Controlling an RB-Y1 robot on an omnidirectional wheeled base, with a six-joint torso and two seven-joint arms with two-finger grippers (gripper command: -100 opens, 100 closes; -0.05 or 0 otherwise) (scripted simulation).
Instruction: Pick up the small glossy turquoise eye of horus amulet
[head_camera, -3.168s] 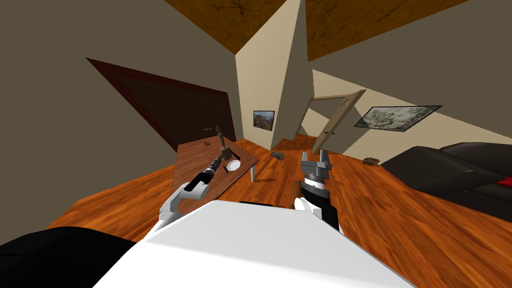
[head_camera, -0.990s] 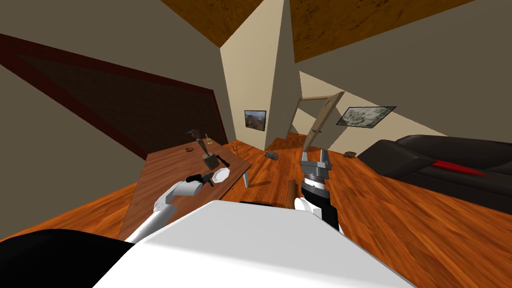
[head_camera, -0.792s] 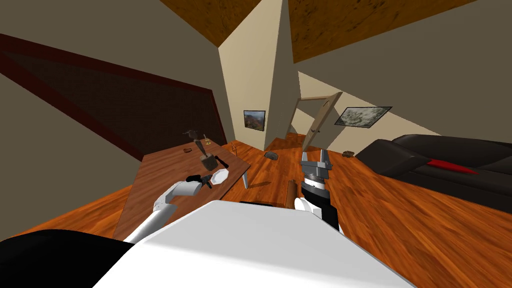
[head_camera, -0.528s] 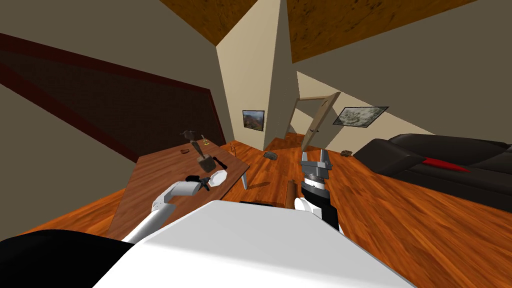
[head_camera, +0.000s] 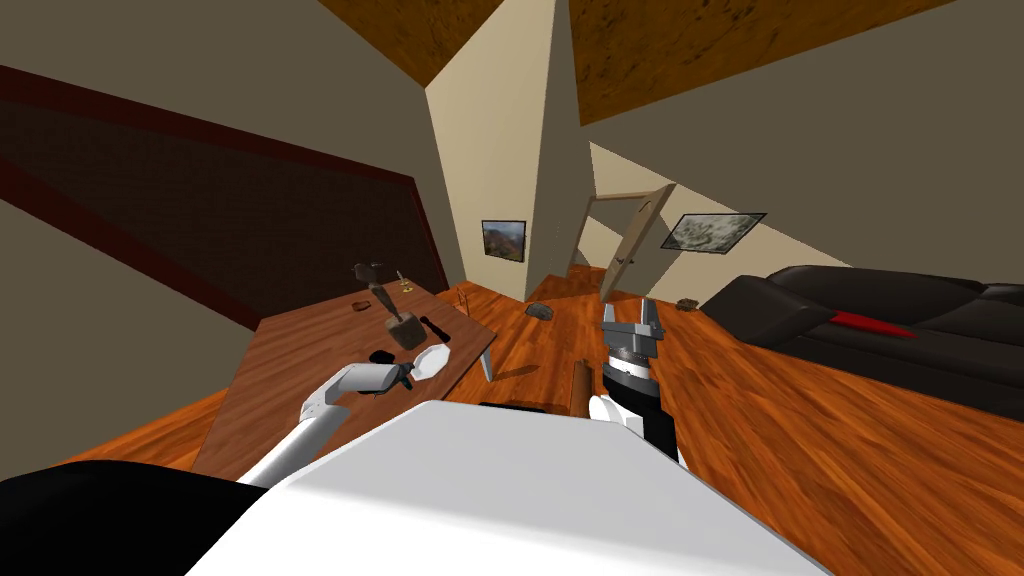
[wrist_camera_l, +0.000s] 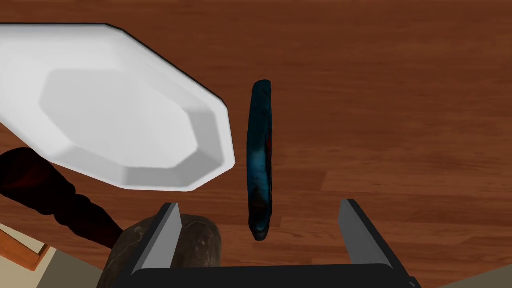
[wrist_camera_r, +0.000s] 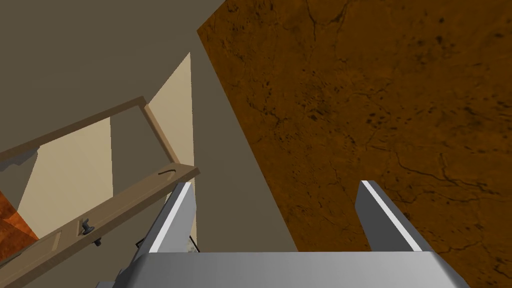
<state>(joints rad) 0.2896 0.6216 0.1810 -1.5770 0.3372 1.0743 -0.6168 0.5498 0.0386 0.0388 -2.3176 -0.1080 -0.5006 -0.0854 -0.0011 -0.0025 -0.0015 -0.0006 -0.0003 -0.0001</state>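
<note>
The amulet (wrist_camera_l: 261, 160) is a thin, glossy, dark turquoise piece seen edge-on, standing on the brown wooden table (wrist_camera_l: 400, 100). My left gripper (wrist_camera_l: 261, 204) is open, and the amulet's near end lies between its fingers without touching either. A white eight-sided dish (wrist_camera_l: 115, 110) lies close beside the amulet. In the head view the left gripper (head_camera: 408, 372) hangs over the table's (head_camera: 300, 370) near corner, next to the dish (head_camera: 432, 361). My right gripper (head_camera: 630, 322) is held up in front of me, open and empty.
A brown figure on a block (head_camera: 405, 330) stands just past the dish, its base by my left finger (wrist_camera_l: 200, 240). Small items (head_camera: 366, 270) sit at the table's far end. A black sofa (head_camera: 880, 320) is on the right, with an open door (head_camera: 630, 245) beyond.
I have moved in on the table, which now lies nearer and further left. My left arm is now more bent, with its gripper by the brown figure and the white dish. The right arm is unchanged.
</note>
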